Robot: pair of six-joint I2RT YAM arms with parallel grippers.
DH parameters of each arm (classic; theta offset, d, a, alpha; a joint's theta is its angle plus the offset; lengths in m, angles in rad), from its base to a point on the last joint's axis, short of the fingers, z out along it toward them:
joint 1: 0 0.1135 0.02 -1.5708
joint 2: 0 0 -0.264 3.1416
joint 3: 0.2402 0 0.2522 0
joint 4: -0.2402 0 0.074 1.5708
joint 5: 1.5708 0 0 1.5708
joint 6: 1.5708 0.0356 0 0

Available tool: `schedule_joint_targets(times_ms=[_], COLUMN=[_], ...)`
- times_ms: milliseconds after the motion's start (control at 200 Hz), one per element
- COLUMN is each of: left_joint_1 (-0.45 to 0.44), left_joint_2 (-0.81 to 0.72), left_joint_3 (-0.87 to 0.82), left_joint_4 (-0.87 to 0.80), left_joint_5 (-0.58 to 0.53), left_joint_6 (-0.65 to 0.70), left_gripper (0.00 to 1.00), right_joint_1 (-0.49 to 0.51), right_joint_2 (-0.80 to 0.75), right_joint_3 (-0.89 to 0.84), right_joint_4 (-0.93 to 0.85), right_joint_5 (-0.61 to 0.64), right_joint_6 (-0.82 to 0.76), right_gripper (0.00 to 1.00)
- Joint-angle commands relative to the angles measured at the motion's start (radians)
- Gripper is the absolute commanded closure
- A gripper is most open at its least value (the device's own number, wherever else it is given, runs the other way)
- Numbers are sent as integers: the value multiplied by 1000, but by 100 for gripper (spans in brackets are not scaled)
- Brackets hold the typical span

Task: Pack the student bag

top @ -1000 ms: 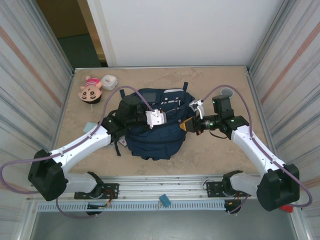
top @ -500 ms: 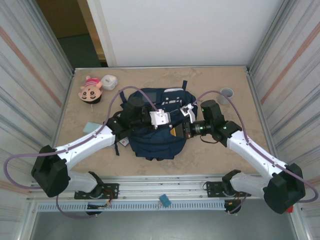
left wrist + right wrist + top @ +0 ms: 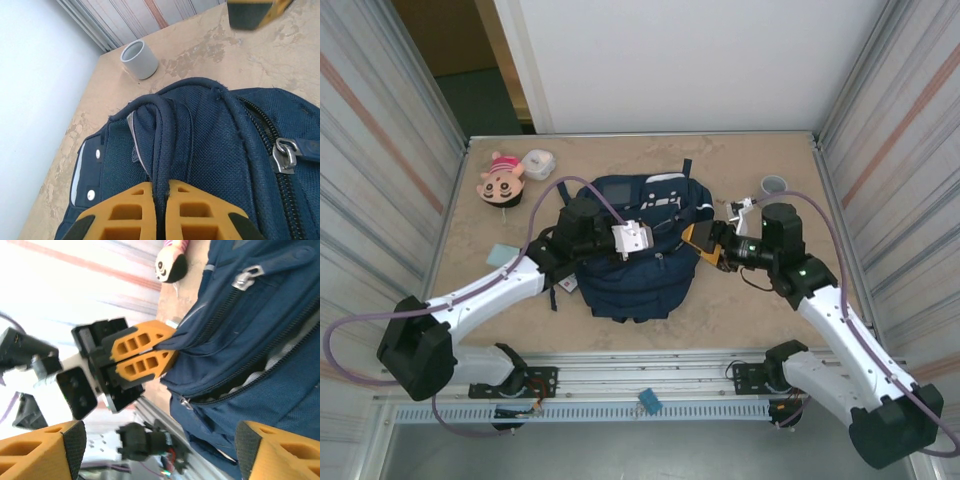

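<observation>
**Bag held by the edge of its opening, right arm free for the next move**

The bag lies in the middle of the worktop, between the two arms, its top towards the far side. The left fingers are pressed together on the dark fabric edge beside the bag's zip opening, pinching it between their yellow pads. The right fingers are spread wide and hold nothing; they hang just beside the bag's right flank, facing it. In the right wrist view one zip line gapes a little with something pale inside, though I cannot tell how far the main compartment is open. A metal zip pull lies on the fabric near the held edge.

Further out, a doll and a small white case sit at the far left, a grey cup at the far right, and a small pale-teal item to the left of the bag.

This looks like the readying step: the bag is steadied but nothing is going in yet. Next, the right fingers would probably have to take a zip pull and widen the mouth, or fetch an item, while the left grip holds the edge taut.
</observation>
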Motion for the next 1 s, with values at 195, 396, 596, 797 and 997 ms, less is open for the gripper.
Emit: schedule_joint_targets(times_ms=[195,396,596,797,997], left_joint_1=[8,8,8,9,8], left_joint_2=[-68,-77,-68,-72,-90], left_joint_3=[-6,-9,-4,-2,9], left_joint_4=[130,117,115,75,-17], left_joint_5=[79,88,117,175,229], left_joint_6=[-8,10,12,25,41], left_gripper=[100,100,100,100,88], right_joint_1=[8,22,41,53,60], right_joint_2=[144,211,274,342,385], right_joint_3=[-30,-27,-19,9,11], right_joint_4=[262,334,409,449,496], right_joint_5=[20,39,49,65,80], right_joint_6=[302,383,446,466,495], right_gripper=[20,17,14,15,42])
